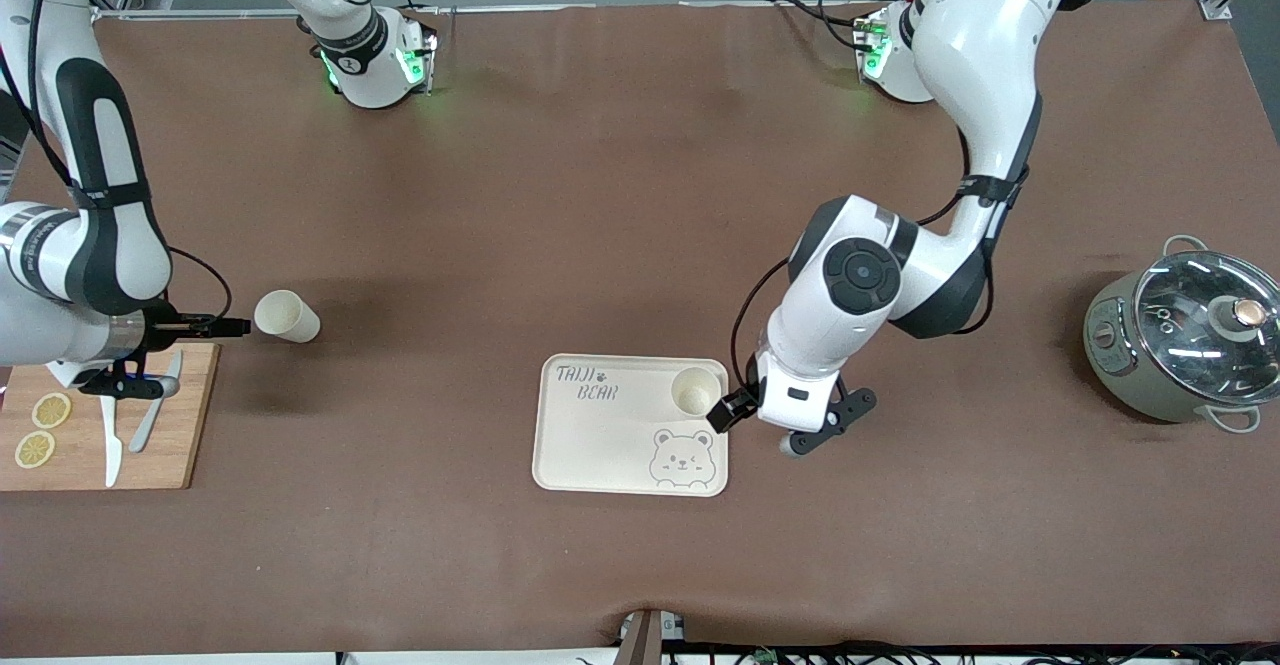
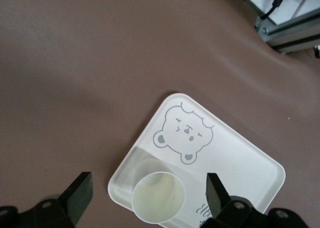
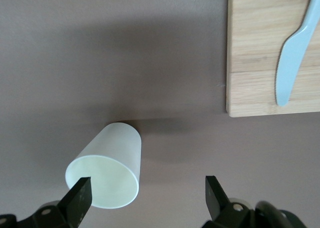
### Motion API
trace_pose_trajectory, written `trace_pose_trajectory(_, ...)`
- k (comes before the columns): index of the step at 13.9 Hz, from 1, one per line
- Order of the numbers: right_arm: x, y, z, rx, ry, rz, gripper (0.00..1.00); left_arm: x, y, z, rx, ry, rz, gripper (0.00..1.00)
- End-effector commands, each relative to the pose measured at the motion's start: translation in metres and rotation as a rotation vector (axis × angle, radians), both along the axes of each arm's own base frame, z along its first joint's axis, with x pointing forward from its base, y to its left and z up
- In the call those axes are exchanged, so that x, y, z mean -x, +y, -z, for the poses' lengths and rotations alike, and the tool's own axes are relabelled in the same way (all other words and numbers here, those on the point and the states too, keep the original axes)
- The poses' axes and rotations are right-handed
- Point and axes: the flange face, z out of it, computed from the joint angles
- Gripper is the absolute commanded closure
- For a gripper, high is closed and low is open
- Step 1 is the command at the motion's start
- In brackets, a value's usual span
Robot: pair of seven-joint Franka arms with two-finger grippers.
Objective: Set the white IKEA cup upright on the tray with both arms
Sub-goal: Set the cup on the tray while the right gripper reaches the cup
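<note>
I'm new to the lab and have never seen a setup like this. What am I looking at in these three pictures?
Two white robot arms work at a brown table. One picture looks down from across the table; the other two come from cameras on each arm's wrist.

The left gripper hangs with jaws open over a white cup standing upright on the cream bear tray. The right gripper, also open, is at a second cup standing upright on the table.

Also there: a wooden cutting board with lemon slices and plastic cutlery, and a lidded pot. Nothing is held.
</note>
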Motion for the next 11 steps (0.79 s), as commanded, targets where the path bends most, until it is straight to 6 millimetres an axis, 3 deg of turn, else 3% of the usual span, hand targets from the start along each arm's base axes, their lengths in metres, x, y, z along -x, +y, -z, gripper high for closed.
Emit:
trace_pose_trajectory(1,0.023,0.005,0.006,-0.002,-0.027,0.005,0.0,-0.001,0.021,-0.029,-0.006,-0.004,-0.031,0.0)
trace_pose_trajectory(7,0.036,0.01,0.022,-0.01,-0.017,0.012,0.0,-0.013,0.086,-0.074,-0.061,-0.003,-0.076,0.0)
trace_pose_trajectory(8,0.039,0.01,0.026,-0.013,-0.008,0.015,0.11,-0.011,0.093,-0.086,-0.086,-0.008,-0.046,0.0)
trace_pose_trajectory(10,0.044,0.012,0.035,-0.021,-0.006,0.025,0.26,-0.014,0.127,-0.103,-0.117,0.001,-0.01,0.0)
trace_pose_trajectory(11,0.045,0.011,0.037,-0.023,-0.003,0.03,0.42,-0.013,0.141,-0.112,-0.128,0.008,0.008,0.0)
